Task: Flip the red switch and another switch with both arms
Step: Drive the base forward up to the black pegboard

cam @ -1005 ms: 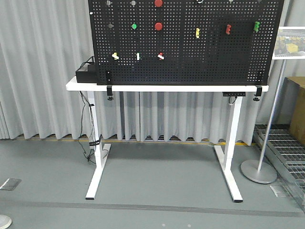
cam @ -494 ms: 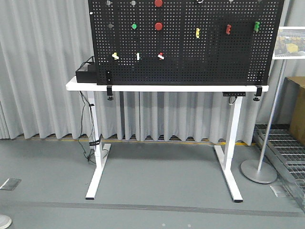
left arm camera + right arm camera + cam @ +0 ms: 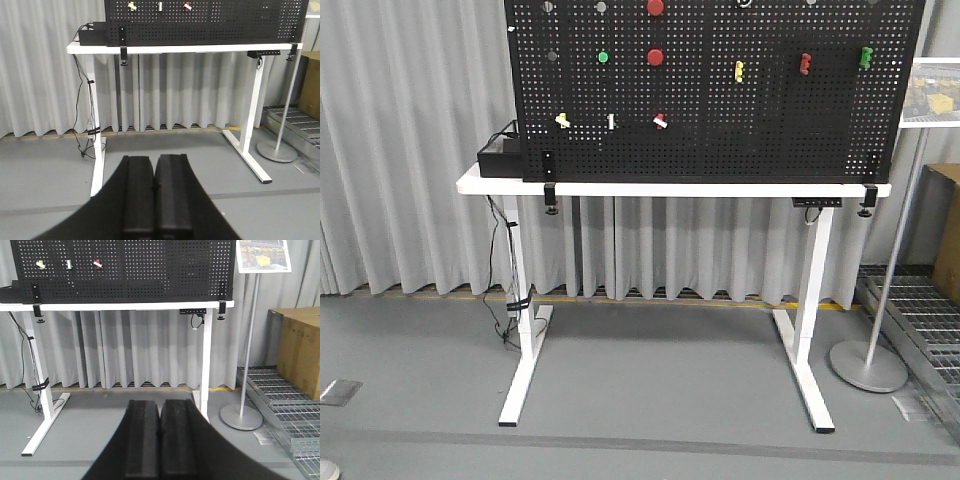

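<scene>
3 toggles, upper part of frame: red switch [image 3: 660, 121], green-based switch, yellow-based switch [image 3: 562, 120]. Small, rigid, probably light-action; push at lever tips. Jaws together on left gripper [image 3: 154, 162] and right gripper [image 3: 160, 405].

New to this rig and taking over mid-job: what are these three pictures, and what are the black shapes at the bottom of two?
This is a two-armed robot standing back from a white table that carries an upright black pegboard. The wide picture comes from a forward-facing camera. The other two come from wrist cameras: the black shape low in each is that arm's gripper, the left gripper and the right gripper. Both are shut, fingers pressed together, holding nothing. The board's bottom row holds the red switch and the pale yellow switch, with a green-based toggle between them. Both grippers are far from the board.
</scene>
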`<state>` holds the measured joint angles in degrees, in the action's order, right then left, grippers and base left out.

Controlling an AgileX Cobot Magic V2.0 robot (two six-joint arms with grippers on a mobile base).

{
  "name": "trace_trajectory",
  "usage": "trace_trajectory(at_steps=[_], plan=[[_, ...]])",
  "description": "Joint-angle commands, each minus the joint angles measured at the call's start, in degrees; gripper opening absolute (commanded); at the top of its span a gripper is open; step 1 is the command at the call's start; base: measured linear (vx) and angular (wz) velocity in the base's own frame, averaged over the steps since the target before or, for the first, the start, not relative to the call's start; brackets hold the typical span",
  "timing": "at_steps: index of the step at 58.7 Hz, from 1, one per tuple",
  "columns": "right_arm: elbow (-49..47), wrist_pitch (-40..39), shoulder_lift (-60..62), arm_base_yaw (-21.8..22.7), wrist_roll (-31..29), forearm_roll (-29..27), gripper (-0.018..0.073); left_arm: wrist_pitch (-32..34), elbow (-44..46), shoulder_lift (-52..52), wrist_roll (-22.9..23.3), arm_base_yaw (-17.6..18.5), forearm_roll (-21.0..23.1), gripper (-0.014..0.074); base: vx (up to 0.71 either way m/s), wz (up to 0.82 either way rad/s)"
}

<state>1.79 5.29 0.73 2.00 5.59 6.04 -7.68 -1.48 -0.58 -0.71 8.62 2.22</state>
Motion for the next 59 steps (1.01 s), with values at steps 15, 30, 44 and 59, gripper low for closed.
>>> trace_trajectory(at_steps=[15, 30, 44, 59], plan=[[0.3, -4.6, 0.5, 0.4, -0.3, 0.1, -0.0006, 4.4, -1.1, -1.0, 0.3, -0.1, 0.4, 0.0003, 0.28, -0.04], [0.3, -4.6, 0.5, 0.4, -0.3, 0.1, -0.0006, 4.4, -1.1, -1.0, 0.3, -0.1, 0.4, 0.0003, 0.39, -0.01], [0.3, -4.6, 0.5, 0.4, -0.3, 0.1, -0.0006, 4.4, -1.1, -1.0, 0.3, -0.1, 0.4, 0.0003, 0.43, 0.04], [0.3, -4.6, 0.5, 0.4, -0.3, 0.1, -0.0006, 4.4, -1.1, -1.0, 0.3, -0.1, 0.4, 0.0003, 0.44, 0.05]])
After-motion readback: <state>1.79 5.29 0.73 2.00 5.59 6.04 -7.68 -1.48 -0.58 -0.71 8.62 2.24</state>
